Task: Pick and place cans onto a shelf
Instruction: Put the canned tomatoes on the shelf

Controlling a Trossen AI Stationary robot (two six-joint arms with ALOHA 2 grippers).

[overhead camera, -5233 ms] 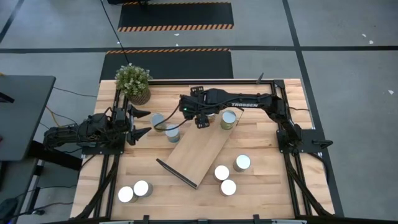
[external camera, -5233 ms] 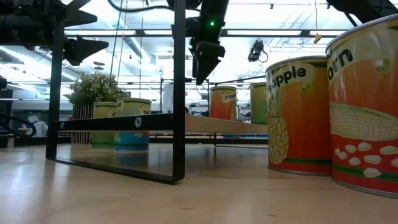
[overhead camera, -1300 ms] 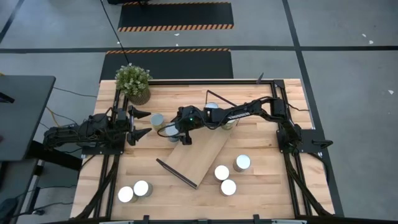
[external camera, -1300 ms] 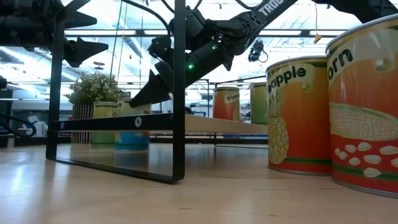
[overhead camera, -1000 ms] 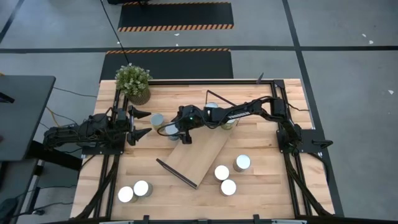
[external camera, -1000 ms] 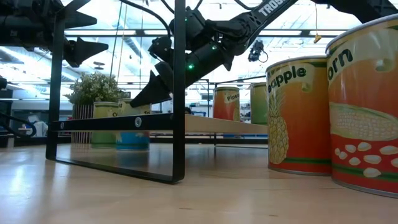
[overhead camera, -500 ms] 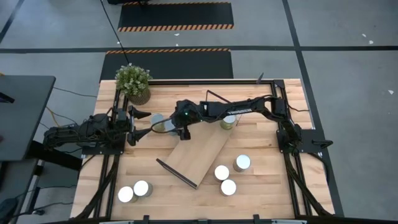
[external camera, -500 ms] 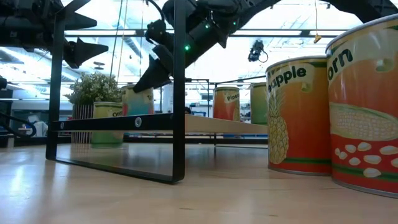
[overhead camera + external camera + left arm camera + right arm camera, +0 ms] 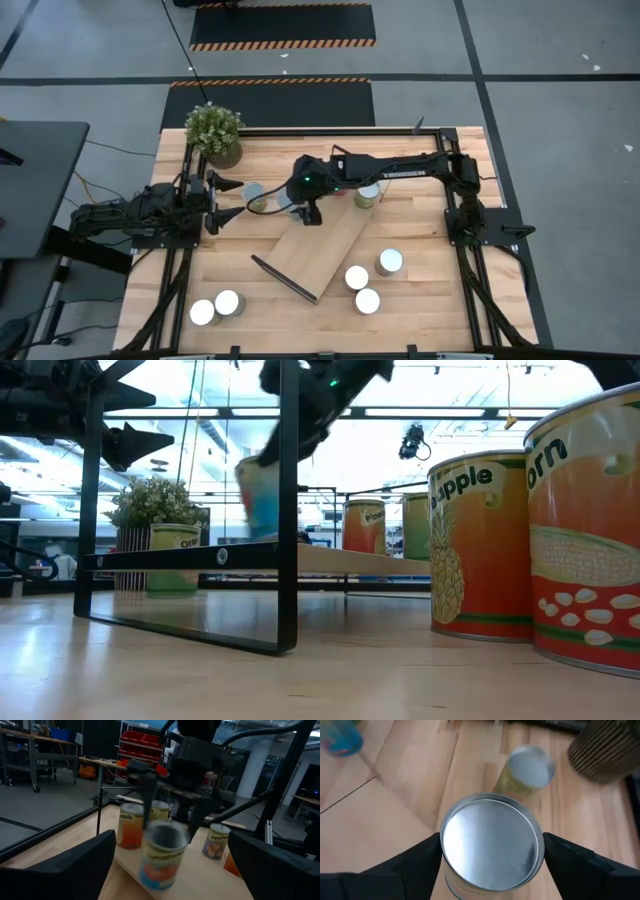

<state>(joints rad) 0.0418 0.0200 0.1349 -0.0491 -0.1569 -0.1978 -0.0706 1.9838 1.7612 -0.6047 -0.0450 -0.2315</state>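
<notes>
- Nine cans are on view. One is in the air, six stand on the table (image 9: 430,230) and two stand on the shelf.
- One shelf (image 9: 322,245) lies slanted on the table, and one potted plant (image 9: 213,133) stands in a corner.
- Two claws show. The right claw (image 9: 308,213) pinches the lifted can (image 9: 492,845) by its sides, with a dark finger (image 9: 415,865) on each side of the shiny top.
- That can hangs right under the right claw, beside the left edge of the shelf and clear of the board.
- One green can (image 9: 256,195) stands just beside the right claw, on the side toward the left claw (image 9: 228,198).
- Two more cans stand on the shelf by the right arm, behind its claw.
- Three cans (image 9: 368,280) sit past the shelf, well apart from the right claw, and two cans (image 9: 216,308) sit farther off still.
- The left claw is spread wide and holds nothing.
- A second ago the lifted can stood on the table next to the green one. Now it is up high and has moved over toward the shelf.
</notes>
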